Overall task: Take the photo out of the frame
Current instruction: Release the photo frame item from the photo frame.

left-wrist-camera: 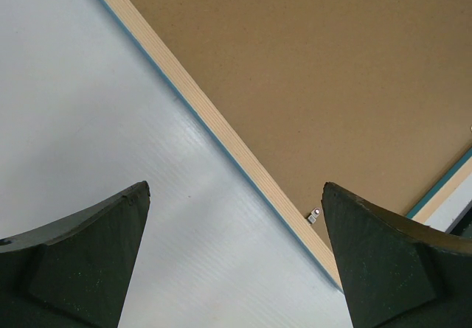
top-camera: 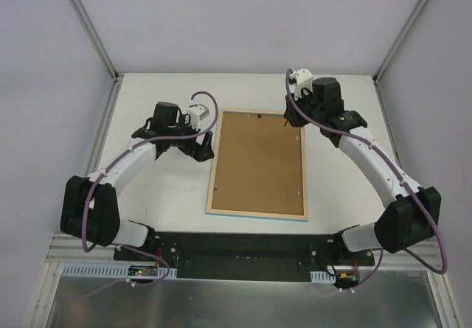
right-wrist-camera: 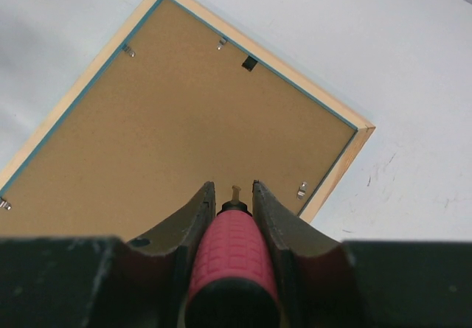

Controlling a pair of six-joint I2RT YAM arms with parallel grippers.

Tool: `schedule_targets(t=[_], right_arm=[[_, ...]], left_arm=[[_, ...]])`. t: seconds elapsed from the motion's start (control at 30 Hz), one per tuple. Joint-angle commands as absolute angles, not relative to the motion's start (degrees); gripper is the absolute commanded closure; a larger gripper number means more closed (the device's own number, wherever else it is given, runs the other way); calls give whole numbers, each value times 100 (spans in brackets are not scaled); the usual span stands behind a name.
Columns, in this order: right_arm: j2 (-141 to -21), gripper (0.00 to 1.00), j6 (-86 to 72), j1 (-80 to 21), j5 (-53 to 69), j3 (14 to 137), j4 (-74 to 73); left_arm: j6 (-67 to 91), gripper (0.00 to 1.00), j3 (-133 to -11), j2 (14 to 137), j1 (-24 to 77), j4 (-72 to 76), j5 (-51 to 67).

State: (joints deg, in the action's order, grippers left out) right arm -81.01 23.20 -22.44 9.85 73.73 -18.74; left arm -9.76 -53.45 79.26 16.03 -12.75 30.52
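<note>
The frame lies face down in the middle of the table, its pale wood rim up and a thin blue edge showing. The brown backing board fills it and hides the photo. My left gripper is open and empty, low over the table just left of the frame's left rim. My right gripper is shut on a red-handled tool, held above the backing board near the frame's far right corner. The tool's tip points down at the board.
Small metal clips sit along the inside of the rim, one near the tool. A black hanger is on the board's short edge. White walls and metal posts enclose the table.
</note>
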Motion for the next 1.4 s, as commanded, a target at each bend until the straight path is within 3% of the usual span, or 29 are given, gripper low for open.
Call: schedule_targets(t=[0.0, 0.37, 0.77, 1.1, 1.37], right_arm=[[-7542, 99, 2452, -2250, 950, 6945, -1346], [-7901, 99, 2137, -2250, 89, 7242, -1257], [-8533, 99, 1864, -2250, 246, 7655, -1160], [-10360, 99, 1196, -2259, 88, 9736, -1520], [-11504, 99, 783, -2294, 791, 10960, -1530]], left_arm=[[-747, 1, -5370, 8059, 1547, -1134, 3297], [-738, 1, -5966, 8840, 1547, -975, 2655], [298, 1, -7338, 10511, 1547, -1063, 2109], [922, 1, -7725, 10968, 1547, -1248, 2504], [1186, 1, -7559, 11329, 1547, -1310, 3199]])
